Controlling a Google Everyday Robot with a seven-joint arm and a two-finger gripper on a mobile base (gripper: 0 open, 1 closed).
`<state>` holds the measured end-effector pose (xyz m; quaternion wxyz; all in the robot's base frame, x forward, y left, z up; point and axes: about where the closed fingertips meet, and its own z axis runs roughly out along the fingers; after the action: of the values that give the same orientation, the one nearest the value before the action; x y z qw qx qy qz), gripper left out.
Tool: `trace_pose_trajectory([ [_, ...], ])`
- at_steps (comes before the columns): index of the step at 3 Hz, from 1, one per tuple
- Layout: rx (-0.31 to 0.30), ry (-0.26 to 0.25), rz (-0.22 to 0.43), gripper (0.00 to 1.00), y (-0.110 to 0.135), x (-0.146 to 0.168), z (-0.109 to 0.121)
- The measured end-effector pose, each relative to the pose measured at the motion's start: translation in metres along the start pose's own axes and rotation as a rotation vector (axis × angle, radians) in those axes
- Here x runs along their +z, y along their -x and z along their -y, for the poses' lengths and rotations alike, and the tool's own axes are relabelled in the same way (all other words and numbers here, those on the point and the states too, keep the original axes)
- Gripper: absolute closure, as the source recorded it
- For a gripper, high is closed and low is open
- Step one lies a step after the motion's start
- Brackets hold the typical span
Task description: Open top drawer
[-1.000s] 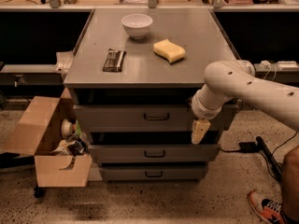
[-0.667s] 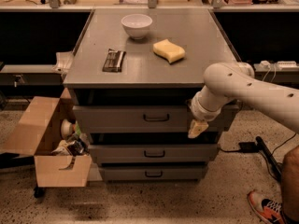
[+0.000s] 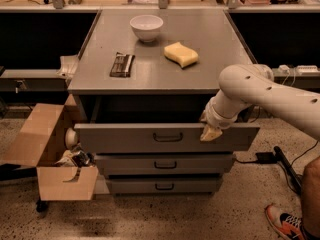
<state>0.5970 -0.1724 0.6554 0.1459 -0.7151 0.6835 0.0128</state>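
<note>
The top drawer (image 3: 125, 137) is the widest grey front under the tabletop, with a small dark loop handle (image 3: 167, 137) at its centre. It stands pulled out toward the camera, with a dark gap above it under the tabletop. My gripper (image 3: 211, 132) is at the end of the white arm (image 3: 260, 91). It rests at the drawer front's upper right part, well to the right of the handle. Two slimmer drawers (image 3: 165, 164) below are closed.
On the grey tabletop (image 3: 215, 59) lie a white bowl (image 3: 146, 27), a yellow sponge (image 3: 181, 54) and a dark flat bar (image 3: 122, 64). An open cardboard box (image 3: 50, 154) stands at the left. A person's shoe (image 3: 285, 223) and cables (image 3: 280, 159) are at the right.
The top drawer front has come out toward the camera and a dark gap has opened above it. My gripper has hardly moved, staying at its right side.
</note>
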Motion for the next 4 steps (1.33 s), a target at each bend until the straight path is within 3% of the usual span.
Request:
trace_pose_trajectory([
  [1, 0.003, 0.085, -0.014, 0.98, 0.0046, -0.0029, -0.0518],
  [3, 0.003, 0.085, -0.014, 0.53, 0.0051, -0.0053, -0.0517],
  [4, 0.003, 0.085, -0.014, 0.22, 0.0051, -0.0052, -0.0518],
])
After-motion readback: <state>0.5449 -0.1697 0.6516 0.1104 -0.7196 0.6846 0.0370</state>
